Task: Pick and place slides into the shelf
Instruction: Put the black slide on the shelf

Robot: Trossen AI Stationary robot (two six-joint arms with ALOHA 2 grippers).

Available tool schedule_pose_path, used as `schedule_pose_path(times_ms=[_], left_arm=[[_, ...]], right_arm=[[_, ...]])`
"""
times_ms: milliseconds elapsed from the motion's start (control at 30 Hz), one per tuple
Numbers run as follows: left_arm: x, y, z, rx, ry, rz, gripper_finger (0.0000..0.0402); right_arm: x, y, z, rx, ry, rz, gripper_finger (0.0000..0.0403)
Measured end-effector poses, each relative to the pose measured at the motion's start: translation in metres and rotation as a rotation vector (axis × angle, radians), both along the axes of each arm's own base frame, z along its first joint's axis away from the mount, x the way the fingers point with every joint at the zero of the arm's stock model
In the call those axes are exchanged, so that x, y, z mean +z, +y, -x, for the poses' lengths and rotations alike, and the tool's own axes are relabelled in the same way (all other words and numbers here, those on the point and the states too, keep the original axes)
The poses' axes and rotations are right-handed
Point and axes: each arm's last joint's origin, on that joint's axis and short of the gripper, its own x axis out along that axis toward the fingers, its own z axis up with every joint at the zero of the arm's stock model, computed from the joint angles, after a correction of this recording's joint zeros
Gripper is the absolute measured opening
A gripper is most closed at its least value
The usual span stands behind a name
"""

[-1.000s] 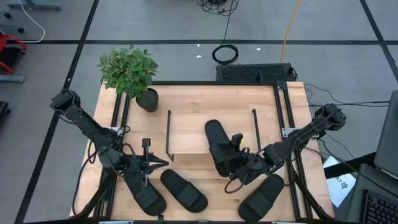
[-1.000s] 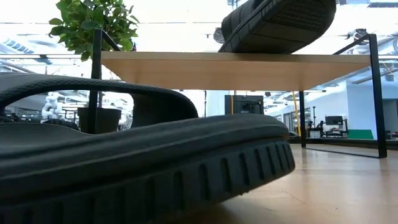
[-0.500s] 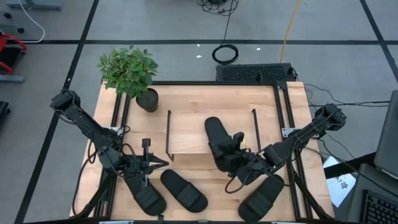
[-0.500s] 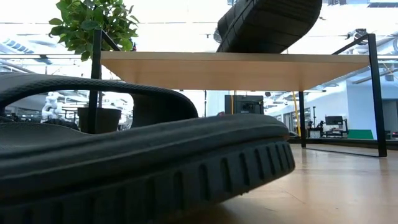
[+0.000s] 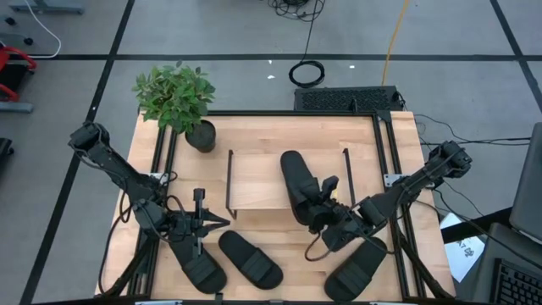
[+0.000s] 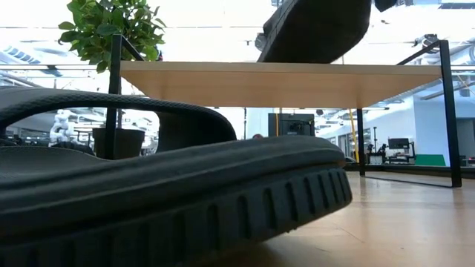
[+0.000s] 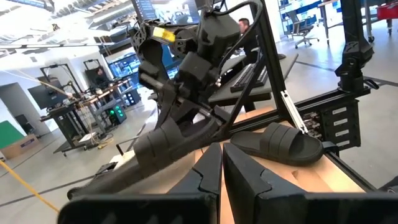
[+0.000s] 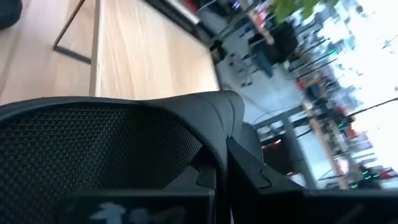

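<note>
Right gripper clamped on a slide: all-black, wide strap, ribbed sole edge, tilted over the shelf top's right half. Left gripper closed, empty, beside two slides on the table.

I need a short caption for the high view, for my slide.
Right end effector shut on a black slide atop the shelf; left end effector waits shut.

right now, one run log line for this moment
right gripper: fingers shut on slide, tilted over shelf | left gripper: shut, empty, waiting beside shelf | three slides on table
</note>
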Motion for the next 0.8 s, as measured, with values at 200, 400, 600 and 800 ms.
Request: schedule_pose_path(times_ms=[200, 400, 600, 800], left_arm=[[0.000, 0.000, 0.000, 0.000, 0.000, 0.000, 0.0021], [0.000, 0.000, 0.000, -0.006, 0.000, 0.001, 0.0021], [0.000, 0.000, 0.000, -0.006, 0.000, 0.001, 0.0021], [0.000, 0.000, 0.000, -0.006, 0.000, 0.001, 0.0021]], right_arm=[[-0.009, -0.015, -0.008, -0.020, 0.074, -0.053, 0.0004], [-0.012, -0.016, -0.012, 0.056, 0.124, -0.170, 0.0021], [-0.012, -0.012, -0.013, 0.121, 0.138, -0.309, 0.0088], [-0.013, -0.010, -0.013, 0.131, 0.137, -0.373, 0.0186]])
